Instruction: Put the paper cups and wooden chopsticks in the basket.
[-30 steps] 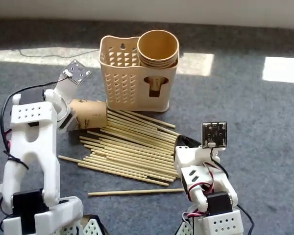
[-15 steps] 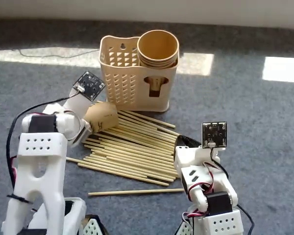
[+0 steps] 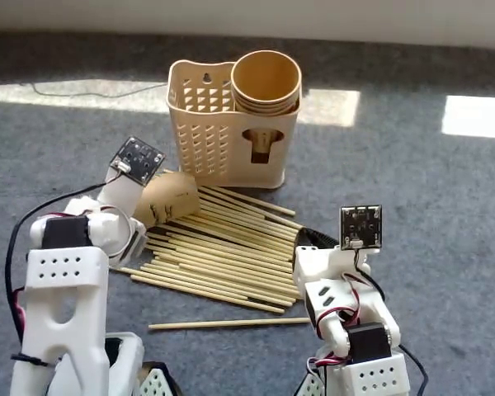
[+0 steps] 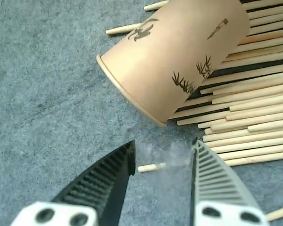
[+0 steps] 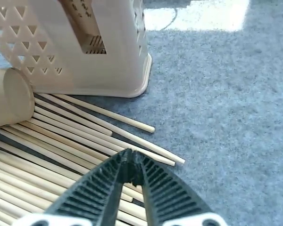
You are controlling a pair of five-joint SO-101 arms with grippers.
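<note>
Now: left tool (image 4: 162, 149) released beside tipped paper cup (image 4: 174, 61)

Cup lies on its side at centre-left of the high view, base end over the wooden chopsticks (image 3: 223, 256), rim toward the left tool, apart from it. Chopsticks spread across the grey tabletop (image 3: 445, 206), centre frame. Basket (image 3: 200, 136) upright at upper centre, stacked cups (image 3: 266, 82) inside. Right tool (image 5: 132, 162) clenched on nothing, lower right, above chopstick ends.
</note>
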